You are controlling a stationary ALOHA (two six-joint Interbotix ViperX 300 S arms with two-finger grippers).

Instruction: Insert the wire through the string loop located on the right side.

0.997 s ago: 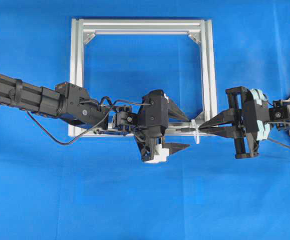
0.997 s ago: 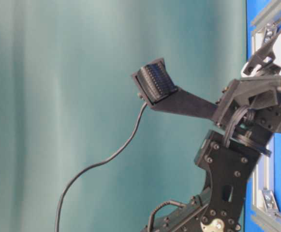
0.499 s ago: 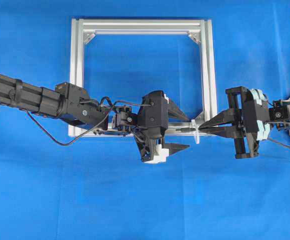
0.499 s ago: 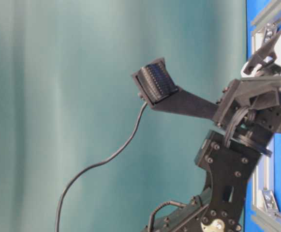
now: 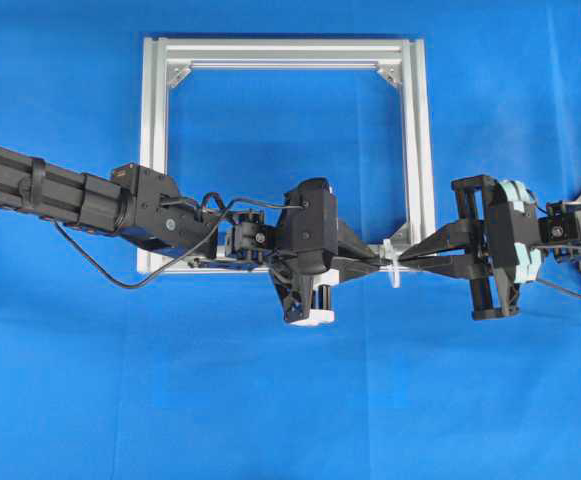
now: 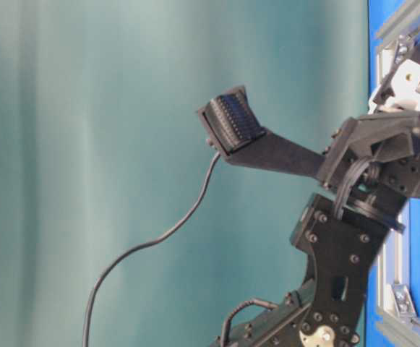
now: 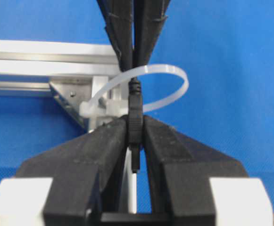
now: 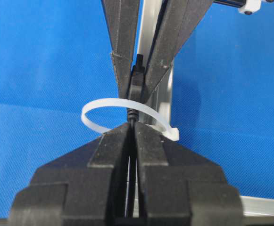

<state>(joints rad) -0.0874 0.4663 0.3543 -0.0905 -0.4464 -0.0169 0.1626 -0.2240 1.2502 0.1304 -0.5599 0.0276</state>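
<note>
Wire [image 7: 135,117] runs through the string loop [image 7: 170,84] at the frame's [image 5: 417,130] near right corner, pinched on both sides. Left gripper [image 7: 136,136], jaws pressed on the plug body, and right gripper [image 8: 132,129], jaws clamped on the thin cable beyond, look placed for a handover, so the wire cannot slip back.

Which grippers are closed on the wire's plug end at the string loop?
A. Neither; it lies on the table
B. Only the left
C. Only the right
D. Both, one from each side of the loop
D. In the left wrist view the left gripper clamps the plug of the wire, while the right gripper grips it from the other side of the string loop.
</note>
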